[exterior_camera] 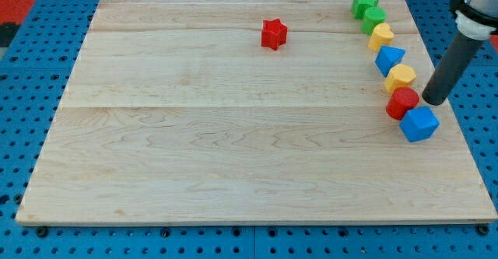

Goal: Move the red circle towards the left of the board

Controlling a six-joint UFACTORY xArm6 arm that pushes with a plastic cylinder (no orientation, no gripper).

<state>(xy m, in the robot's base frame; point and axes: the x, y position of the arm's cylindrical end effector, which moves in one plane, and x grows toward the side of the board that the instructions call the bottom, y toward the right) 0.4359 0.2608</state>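
The red circle (402, 102) lies near the board's right edge, in a curved line of blocks. My tip (431, 102) stands just to its right, close to it or touching it, and just above the blue cube (419, 124). Above the red circle in the line are a yellow block (401, 78), a blue block (389, 58), a yellow heart-like block (380, 36), a green block (373, 19) and a green star (363, 3).
A red star (273, 34) sits alone near the top middle of the wooden board (194, 134). The board rests on a blue pegboard surface (23, 96).
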